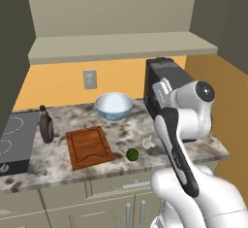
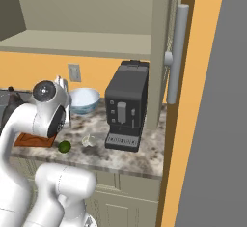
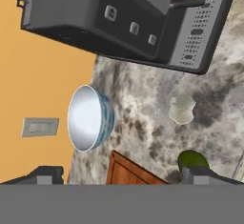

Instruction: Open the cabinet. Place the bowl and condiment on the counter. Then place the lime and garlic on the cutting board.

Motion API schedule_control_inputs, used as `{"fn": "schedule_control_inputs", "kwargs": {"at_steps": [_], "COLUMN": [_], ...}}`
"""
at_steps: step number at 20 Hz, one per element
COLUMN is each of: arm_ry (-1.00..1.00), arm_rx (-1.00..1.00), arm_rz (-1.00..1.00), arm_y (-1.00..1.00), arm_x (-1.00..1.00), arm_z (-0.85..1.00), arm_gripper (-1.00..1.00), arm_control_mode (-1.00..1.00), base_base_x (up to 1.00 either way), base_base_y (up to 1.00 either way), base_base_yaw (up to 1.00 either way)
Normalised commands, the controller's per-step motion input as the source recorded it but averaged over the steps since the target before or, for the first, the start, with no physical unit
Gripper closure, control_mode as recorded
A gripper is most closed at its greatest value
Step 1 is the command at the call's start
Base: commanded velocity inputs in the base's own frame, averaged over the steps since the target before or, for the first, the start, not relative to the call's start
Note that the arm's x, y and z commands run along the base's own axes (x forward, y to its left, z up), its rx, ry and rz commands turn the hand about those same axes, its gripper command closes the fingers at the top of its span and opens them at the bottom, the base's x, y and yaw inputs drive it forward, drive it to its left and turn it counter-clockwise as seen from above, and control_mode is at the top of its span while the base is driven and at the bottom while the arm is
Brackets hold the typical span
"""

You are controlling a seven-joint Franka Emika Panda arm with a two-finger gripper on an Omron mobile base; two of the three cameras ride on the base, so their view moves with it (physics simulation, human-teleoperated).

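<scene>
The cabinet (image 1: 121, 45) stands open with bare shelves; its door and bar handle (image 2: 176, 52) swing out at the right. On the counter (image 1: 206, 147) sit the bowl (image 1: 114, 105), the dark condiment bottle (image 1: 46, 125), the cutting board (image 1: 88, 147), the lime (image 1: 132, 154) and the garlic (image 1: 148, 142). Nothing lies on the board. My gripper (image 3: 125, 175) hangs open above the counter, fingertips (image 3: 45, 174) wide apart with nothing between them. Below it I see the bowl (image 3: 90, 118), garlic (image 3: 182, 109), lime (image 3: 192, 159) and a corner of the board (image 3: 131, 170).
A black coffee machine (image 2: 126, 106) stands at the back right of the counter, close to the garlic (image 2: 88, 140). A black stovetop (image 1: 12, 142) borders the counter's left end. A wall outlet (image 1: 89, 79) sits above the bowl. Low cupboards (image 1: 97, 203) run under the counter.
</scene>
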Motion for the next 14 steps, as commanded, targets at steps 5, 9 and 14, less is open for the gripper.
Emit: {"fn": "schedule_control_inputs", "kwargs": {"at_steps": [5,9,14], "arm_ry": [0.17,0.13,0.06], "arm_rx": [-0.09,-0.17,-0.21], "arm_rz": [0.31,0.36,0.32], "arm_y": [0.0,0.01,0.12], "arm_x": [-0.22,-0.26,-0.39], "arm_z": [0.12,0.0,0.0], "arm_gripper": [-1.0,-1.0,-1.0], "arm_control_mode": [-1.0,-1.0,-1.0], "base_base_x": [0.0,0.0,0.0], "base_base_y": [0.0,0.0,0.0], "base_base_yaw": [0.0,0.0,0.0]}}
